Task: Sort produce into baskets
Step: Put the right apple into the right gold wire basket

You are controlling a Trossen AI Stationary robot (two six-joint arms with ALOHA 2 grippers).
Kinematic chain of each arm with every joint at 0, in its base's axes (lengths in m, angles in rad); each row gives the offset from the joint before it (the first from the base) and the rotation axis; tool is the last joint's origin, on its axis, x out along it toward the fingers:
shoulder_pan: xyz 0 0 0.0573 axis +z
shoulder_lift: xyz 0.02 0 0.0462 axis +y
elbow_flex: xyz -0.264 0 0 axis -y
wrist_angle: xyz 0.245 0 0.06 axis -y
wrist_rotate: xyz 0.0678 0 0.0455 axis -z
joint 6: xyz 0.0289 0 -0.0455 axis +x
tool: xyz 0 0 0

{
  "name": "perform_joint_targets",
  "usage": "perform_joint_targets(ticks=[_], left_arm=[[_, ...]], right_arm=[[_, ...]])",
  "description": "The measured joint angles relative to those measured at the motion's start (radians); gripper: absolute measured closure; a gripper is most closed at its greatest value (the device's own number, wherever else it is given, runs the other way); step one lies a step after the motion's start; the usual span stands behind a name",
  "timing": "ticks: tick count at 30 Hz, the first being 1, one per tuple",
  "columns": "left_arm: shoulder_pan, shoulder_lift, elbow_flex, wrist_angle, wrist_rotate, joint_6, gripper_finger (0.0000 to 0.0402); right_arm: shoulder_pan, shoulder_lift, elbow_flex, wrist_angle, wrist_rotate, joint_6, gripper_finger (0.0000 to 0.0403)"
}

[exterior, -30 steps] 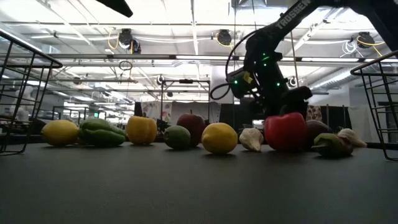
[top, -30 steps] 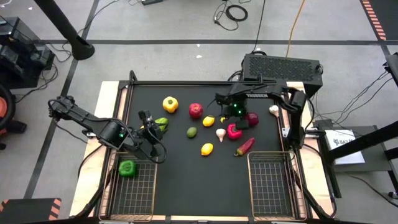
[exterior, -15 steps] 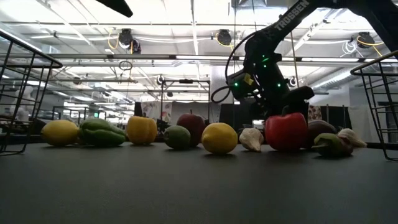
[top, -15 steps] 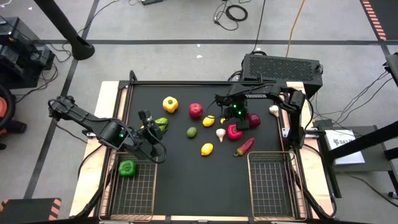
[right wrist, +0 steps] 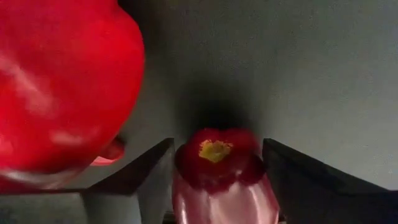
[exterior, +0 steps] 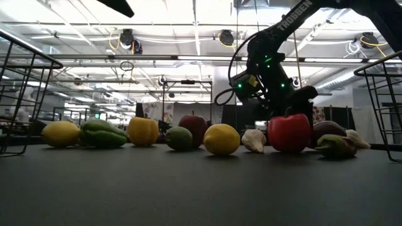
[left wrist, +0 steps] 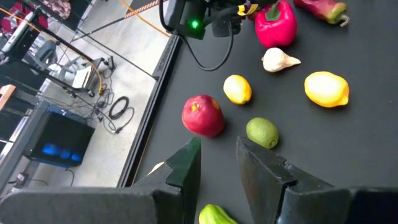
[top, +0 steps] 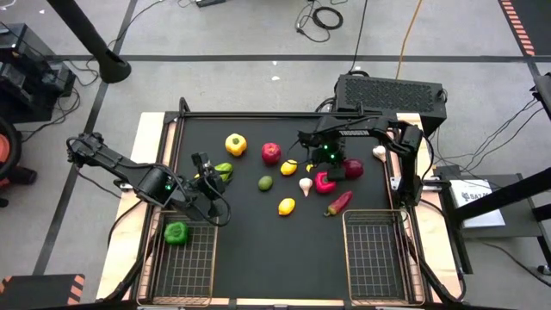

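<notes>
My right gripper (top: pixel 338 165) reaches down at the table's far right and is shut on a dark red apple (top: pixel 352 168), right beside the pink-red pepper (top: pixel 324 181). My left gripper (top: pixel 209 178) is open and empty next to a green pepper (top: pixel 225 170). A yellow pepper (top: pixel 235 145), another red apple (top: pixel 270 152), a lime (top: pixel 265 182), two lemons (top: pixel 288 168) (top: pixel 286 207), garlic (top: pixel 306 185) and the chili (top: pixel 340 202) rest on the black mat. The left basket (top: pixel 185 258) holds one green pepper (top: pixel 176 232). The right basket (top: pixel 374 254) holds nothing. My right gripper has the dark red apple's two opposite sides (right wrist: pixel 186 163) between its two fingers (right wrist: pixel 146 174), coming from above and pointing down. The apple's yellow stem end (right wrist: pixel 214 150) faces the wrist camera. In the low view the apple (exterior: pixel 328 130) sits at table level behind the chili.
A second garlic bulb (top: pixel 379 152) lies by the right arm's base. The pink-red pepper (right wrist: pixel 62 81) stands close against my right gripper's side. A black box (top: pixel 392 90) sits beyond the table's far edge. Bare mat (top: pixel 275 258) lies between the baskets.
My right gripper and the dark red apple have shifted slightly toward the table's right edge, away from the pink-red pepper. The apple stays at table level.
</notes>
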Motion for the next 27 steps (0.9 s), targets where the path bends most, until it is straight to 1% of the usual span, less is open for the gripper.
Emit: perform_joint_targets(ticks=[6,10,13,19,27], left_arm=[[0.000,0.000,0.000,0.000,0.000,0.000,0.0290],[0.000,0.000,0.000,0.000,0.000,0.000,0.0290],[0.000,0.000,0.000,0.000,0.000,0.000,0.0290],[0.000,0.000,0.000,0.000,0.000,-0.001,0.0290],[0.000,0.000,0.000,0.000,0.000,-0.002,0.0290]], right_arm=[[0.000,-0.002,0.011,0.001,0.007,0.019,0.0094],[0.000,-0.002,0.022,-0.002,0.026,0.005,0.0068],[-0.003,-0.002,0.022,-0.021,0.059,-0.039,0.0065],[-0.015,-0.002,0.022,-0.018,0.056,-0.072,0.0064],[-0.013,-0.002,0.022,-0.012,0.053,-0.076,0.0064]])
